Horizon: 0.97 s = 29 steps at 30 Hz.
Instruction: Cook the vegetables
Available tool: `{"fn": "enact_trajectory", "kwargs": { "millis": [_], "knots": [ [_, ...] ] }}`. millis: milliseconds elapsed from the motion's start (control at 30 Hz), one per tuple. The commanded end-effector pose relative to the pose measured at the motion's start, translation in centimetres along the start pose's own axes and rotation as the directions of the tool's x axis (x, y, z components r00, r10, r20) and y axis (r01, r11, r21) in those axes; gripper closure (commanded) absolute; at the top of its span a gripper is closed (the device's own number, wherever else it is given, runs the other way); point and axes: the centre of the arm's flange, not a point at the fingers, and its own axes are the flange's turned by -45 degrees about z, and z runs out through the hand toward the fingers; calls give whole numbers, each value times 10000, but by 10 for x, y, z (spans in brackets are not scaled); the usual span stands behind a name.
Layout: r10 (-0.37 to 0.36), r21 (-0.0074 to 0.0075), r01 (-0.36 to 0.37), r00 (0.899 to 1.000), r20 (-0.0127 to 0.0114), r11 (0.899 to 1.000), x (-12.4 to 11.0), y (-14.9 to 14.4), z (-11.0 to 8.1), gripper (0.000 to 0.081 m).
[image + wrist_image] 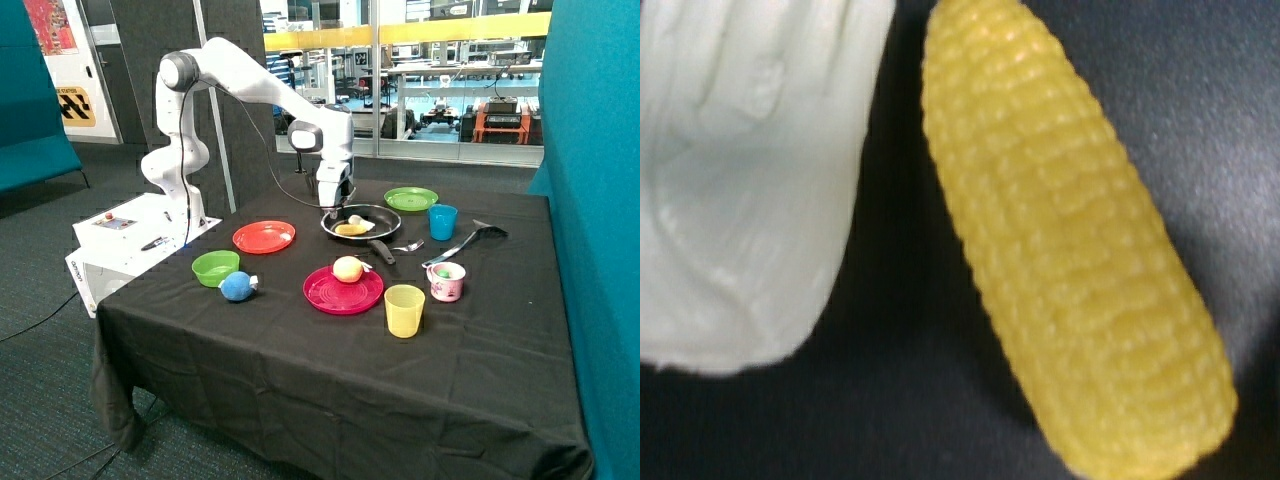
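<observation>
Both vegetables lay in the frying pan point(383, 212), centre of the outside view.
The corn point(1070, 250) and whitish chunk point(745, 170) sat just apart; the gripper point(331, 208) hovered at the pan's rim, its grip impossible to tell. Descending carelessly risked knocking the pan. A yellow-pink fruit point(347, 268) sat on the red plate point(330, 296).

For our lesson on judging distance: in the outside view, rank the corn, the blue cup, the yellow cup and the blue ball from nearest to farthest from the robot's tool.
The tool hangs over the frying pan.
1. Corn, in the pan just under the tool.
2. Blue cup, beside the green plate.
3. Yellow cup and blue ball, both by the front edge: too close to call.
</observation>
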Motion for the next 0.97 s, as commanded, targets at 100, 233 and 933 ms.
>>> {"fn": "enact_trajectory", "kwargs": {
  "millis": [100, 233, 933],
  "knots": [
    [-237, 28, 237, 9997, 16, 9997, -20, -1, -16, 277],
    [-300, 28, 300, 9995, 16, 9995, -29, 2, -19, 280],
    [-890, 29, 890, 9960, 14, 9960, -99, 23, -35, 300]
  ]
}}
